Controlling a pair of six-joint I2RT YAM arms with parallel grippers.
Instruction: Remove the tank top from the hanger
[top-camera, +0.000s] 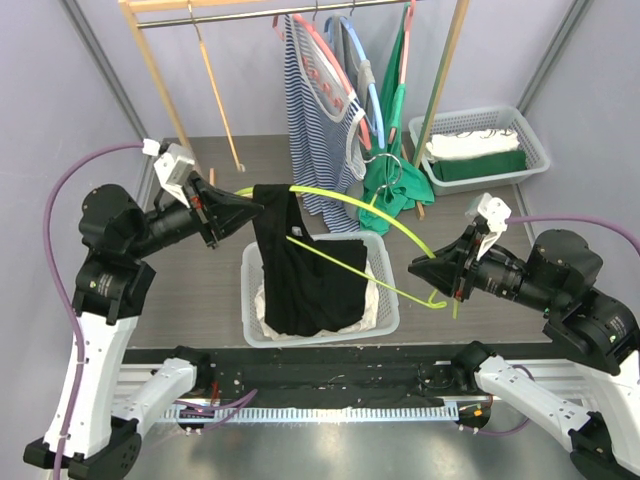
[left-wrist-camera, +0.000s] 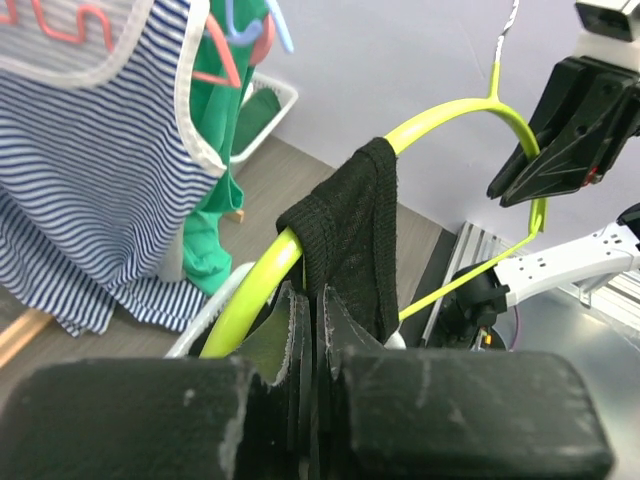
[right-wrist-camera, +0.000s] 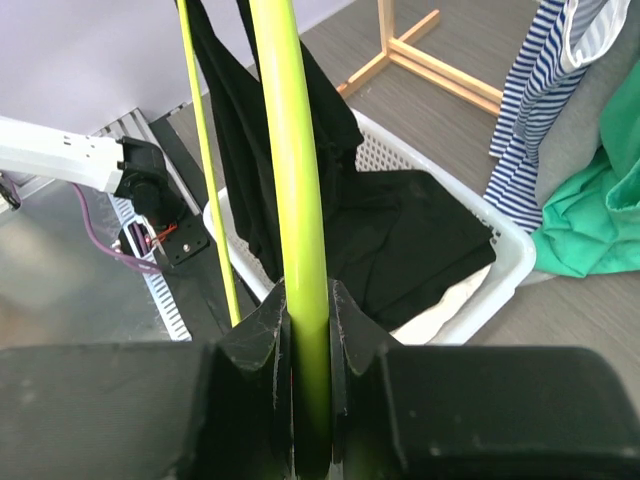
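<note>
Our left end effector (top-camera: 243, 210) is pressed together at the left tip of the lime-green plastic hanger (top-camera: 345, 203), and in the left wrist view its fingers (left-wrist-camera: 335, 320) appear to pinch the strap of the black knit tank top (top-camera: 305, 265) where the strap loops over that arm of the hanger. Our right end effector (top-camera: 428, 268) is clamped tight on the hanger's opposite end, with the green rod squeezed between its fingers (right-wrist-camera: 345, 320).

The black knit tank top hangs from the hanger's left arm only. The right arm of the hanger is bare. Its body drops straight down, and its lower part lies in the white plastic laundry basket (top-camera: 388, 312), on top of a pale cloth (top-camera: 268, 305).

We judge that the next move turns on the hanger's long axis. It runs from the left end effector across to the right one, and the strap sits at the left end, touching the left fingers and well apart from the right ones. So the left arm is the one placed to draw the strap outward off that tip while the right arm holds the hanger.

The basket stands on the grey counter (top-camera: 200, 290), and a blue-and-white striped top (top-camera: 310, 130) hangs on the rack behind it.
</note>
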